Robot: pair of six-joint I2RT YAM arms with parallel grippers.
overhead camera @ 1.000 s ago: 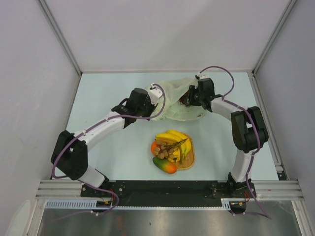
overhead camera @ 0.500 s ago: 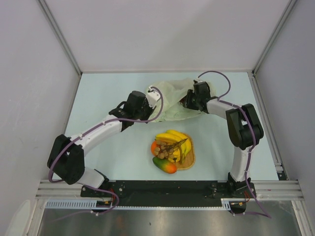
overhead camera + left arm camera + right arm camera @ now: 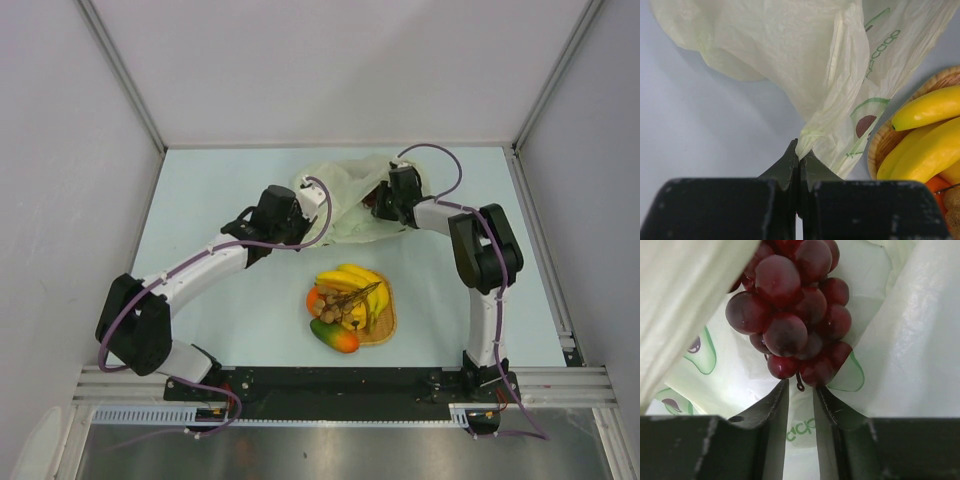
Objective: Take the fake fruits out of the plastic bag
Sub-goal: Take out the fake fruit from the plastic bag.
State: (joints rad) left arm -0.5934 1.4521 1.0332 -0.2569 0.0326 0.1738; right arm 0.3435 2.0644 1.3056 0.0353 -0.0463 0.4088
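The pale yellow-green plastic bag (image 3: 345,190) lies crumpled at the back middle of the table. My left gripper (image 3: 303,215) is shut on a fold of the bag's film (image 3: 830,125) at its near left edge. My right gripper (image 3: 380,205) is inside the bag's mouth on the right. Its jaws (image 3: 801,387) stand a little apart, with the tips touching the lowest berries of the dark purple grapes (image 3: 790,310). The grapes' stem hook hangs between the tips. The bananas (image 3: 350,280), mango (image 3: 335,337), orange (image 3: 316,300) and brown nut cluster (image 3: 342,300) lie outside the bag.
The taken-out fruits are piled on a woven orange mat (image 3: 388,325) in front of the bag, between the two arms. The mat's rim (image 3: 880,145) and the bananas (image 3: 925,130) show at the right of the left wrist view. White walls enclose the table.
My right gripper has moved down, deeper into the bag's mouth. The bag has kept nearly the same shape between the two grippers. My left gripper keeps its hold.
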